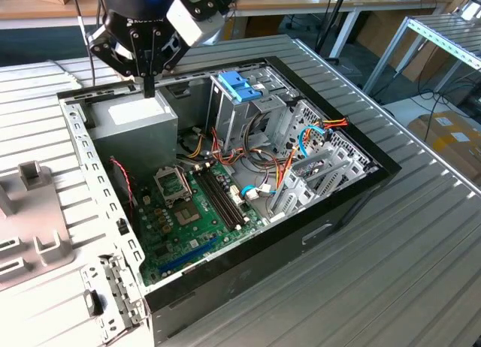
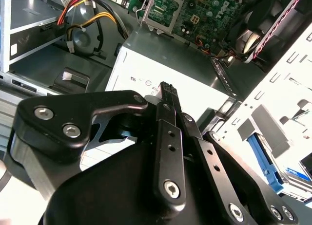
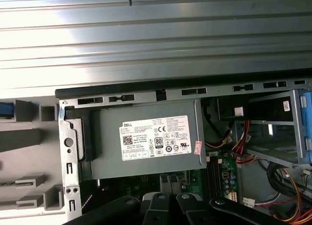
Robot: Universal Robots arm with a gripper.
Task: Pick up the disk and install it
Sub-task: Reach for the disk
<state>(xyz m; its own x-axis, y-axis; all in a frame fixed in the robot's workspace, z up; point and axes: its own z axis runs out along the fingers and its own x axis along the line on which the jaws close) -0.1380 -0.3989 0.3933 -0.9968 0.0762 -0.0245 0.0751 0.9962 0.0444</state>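
Observation:
My black gripper (image 1: 149, 89) hangs over the grey power supply (image 1: 139, 120) at the back corner of the open computer case (image 1: 353, 193). Its fingers are pressed together with nothing between them, as the second wrist view also shows at the gripper (image 2: 168, 90). The disk (image 2: 265, 159) appears as a light-blue rail beside a dark flat body. It lies in a pale holder outside the case's perforated side frame, apart from the gripper. In the first wrist view a blue strip (image 3: 5, 109) at the grey holder looks like the same disk. The labelled power supply (image 3: 146, 142) lies under the camera.
A tall metal drive cage (image 1: 225, 118) with a blue plastic bracket (image 1: 239, 85) on top stands inside the case. Loose coloured cables (image 1: 263, 163) run between the cage and the green motherboard (image 1: 192, 212). A grey fixture (image 1: 30, 212) sits on the ribbed table (image 1: 421, 272) at the exterior view's left.

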